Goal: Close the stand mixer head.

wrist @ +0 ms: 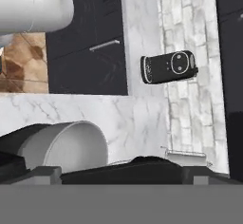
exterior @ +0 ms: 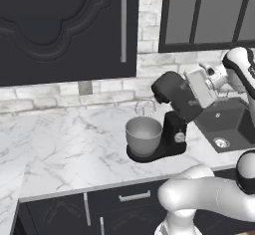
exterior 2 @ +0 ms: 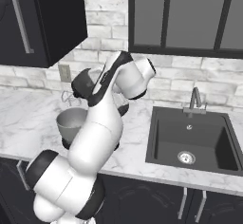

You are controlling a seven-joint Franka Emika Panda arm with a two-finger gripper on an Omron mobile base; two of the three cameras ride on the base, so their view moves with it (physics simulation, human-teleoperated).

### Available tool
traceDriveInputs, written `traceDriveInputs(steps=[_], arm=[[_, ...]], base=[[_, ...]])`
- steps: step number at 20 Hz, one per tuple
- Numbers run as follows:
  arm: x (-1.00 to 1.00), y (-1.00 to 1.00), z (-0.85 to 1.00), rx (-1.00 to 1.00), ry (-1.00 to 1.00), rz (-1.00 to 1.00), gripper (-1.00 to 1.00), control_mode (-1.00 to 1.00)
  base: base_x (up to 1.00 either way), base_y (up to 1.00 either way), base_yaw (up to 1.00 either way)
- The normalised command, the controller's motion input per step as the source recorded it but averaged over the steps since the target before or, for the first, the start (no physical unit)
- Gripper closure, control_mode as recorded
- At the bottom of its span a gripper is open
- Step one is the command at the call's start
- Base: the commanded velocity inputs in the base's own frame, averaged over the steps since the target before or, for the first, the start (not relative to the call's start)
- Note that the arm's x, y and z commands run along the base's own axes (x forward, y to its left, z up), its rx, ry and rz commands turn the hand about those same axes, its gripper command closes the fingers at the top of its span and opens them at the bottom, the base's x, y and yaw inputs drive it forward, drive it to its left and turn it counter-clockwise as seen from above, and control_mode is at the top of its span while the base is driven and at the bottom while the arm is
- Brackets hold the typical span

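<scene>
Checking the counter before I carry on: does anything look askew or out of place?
The stand mixer head is tilted up off its bowl, whisk hanging above the rim. The hand is at the head's raised rear. Nothing looks spilled.

The arm [exterior 2: 95,137] is glossy white, built of fat rounded segments joined by dark bands. Its hand [exterior: 201,87] is a boxy pale grey block.
</scene>
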Motion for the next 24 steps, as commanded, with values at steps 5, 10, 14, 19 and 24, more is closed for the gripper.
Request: traceDriveInputs(steps=[5, 10, 14, 19, 24], arm=[[0.76, 1.0, -1.0, -0.12, -0.17, 0.35, -1.0, -1.0], [0.29, 1.0, -0.35, -0.19, -0.06, 0.44, -1.0, -1.0], [-0.42, 1.0, 0.0, -0.35, -0.23, 0.29, -1.0, -1.0], [-0.77, 0.45, 0.0, -0.18, -0.38, 0.01, -1.0, -1.0], [-0.8, 0.0, 0.02, -0.02, -0.33, 0.0, -1.0, -1.0]], base=[[0.0, 0.0, 0.0], [0.0, 0.0, 0.0], [0.0, 0.0, 0.0], [0.0, 0.0, 0.0], [0.0, 0.0, 0.0]])
